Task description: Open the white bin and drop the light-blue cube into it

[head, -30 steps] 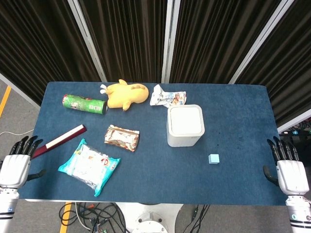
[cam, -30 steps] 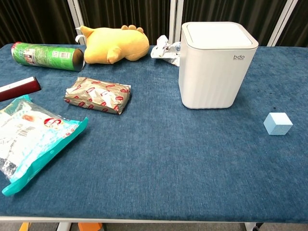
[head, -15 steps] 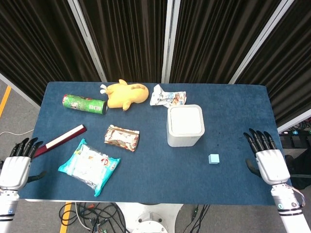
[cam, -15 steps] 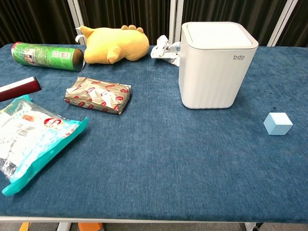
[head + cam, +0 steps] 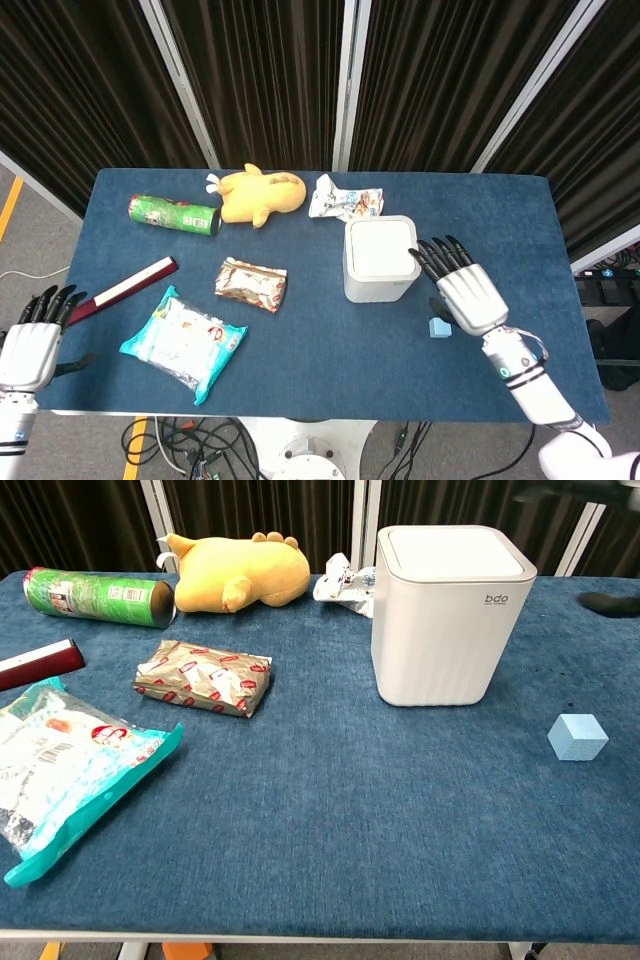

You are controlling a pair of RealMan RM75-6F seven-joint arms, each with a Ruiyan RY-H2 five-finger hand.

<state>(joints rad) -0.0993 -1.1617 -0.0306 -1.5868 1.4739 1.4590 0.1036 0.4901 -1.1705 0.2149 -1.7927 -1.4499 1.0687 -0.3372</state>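
**One small cube, lid shut**

One light-blue cube (image 5: pixel 577 737) sits on the table's (image 5: pixel 300 345) right side, beside the closed white bin (image 5: pixel 380 259). It looks light and rigid; pinch opposite faces. The right hand (image 5: pixel 463 292) hovers spread and empty; so does the left hand (image 5: pixel 33 340).

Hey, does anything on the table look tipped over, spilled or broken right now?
Only the green can lies on its side, near the yellow plush toy. Nothing looks spilled or broken. The white bin stands upright with its lid closed, and the light-blue cube sits flat.
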